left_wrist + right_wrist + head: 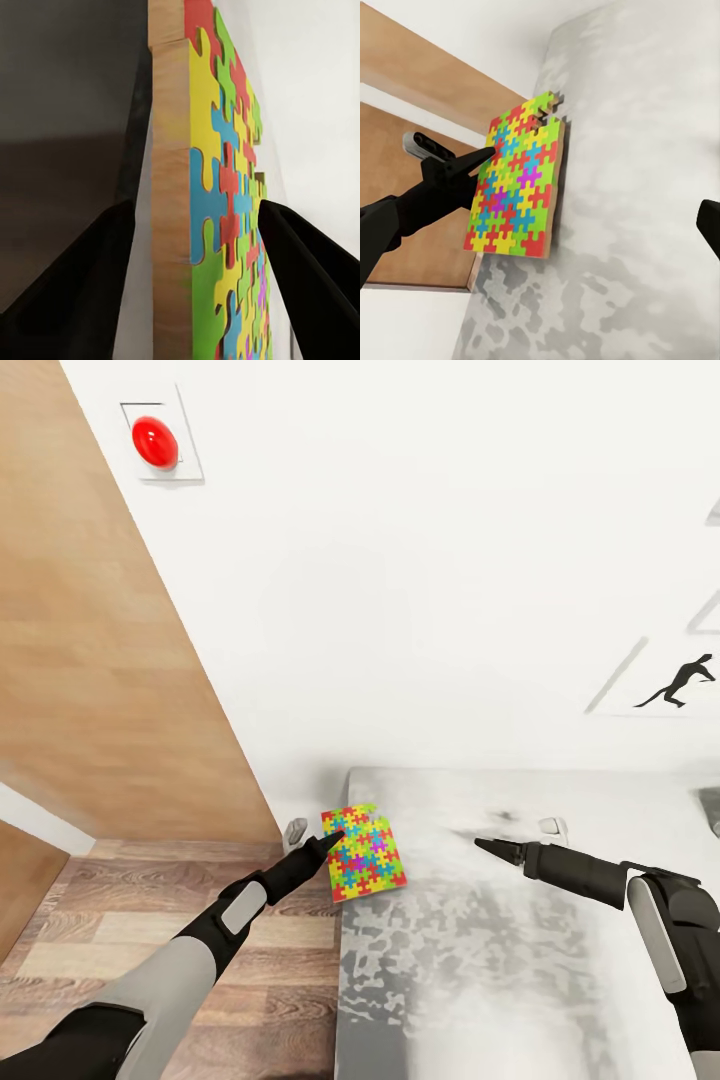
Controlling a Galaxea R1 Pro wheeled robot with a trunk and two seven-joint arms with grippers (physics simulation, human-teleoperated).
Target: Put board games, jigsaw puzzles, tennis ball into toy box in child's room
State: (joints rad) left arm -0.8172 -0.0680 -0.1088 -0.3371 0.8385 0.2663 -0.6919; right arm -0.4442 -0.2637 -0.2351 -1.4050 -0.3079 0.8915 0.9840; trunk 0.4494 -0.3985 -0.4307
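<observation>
A jigsaw puzzle (365, 852) of bright interlocking pieces lies at the left edge of the pale grey table (500, 960), with its left side overhanging the edge. My left gripper (333, 842) has reached it from the floor side. In the left wrist view the puzzle's wooden edge (171, 187) stands between the two dark fingers (307, 270), with a slim gap on each side. The right wrist view shows one finger (487, 156) lying over the puzzle's top face (521, 195). My right gripper (487, 847) hovers over the tabletop, well to the right of the puzzle, with nothing in it.
A tall wooden panel (90, 660) stands at the left against the white wall. Below the table's left edge is wood-plank floor (150, 900). A red button (155, 442) and a black runner silhouette (685, 682) are on the wall.
</observation>
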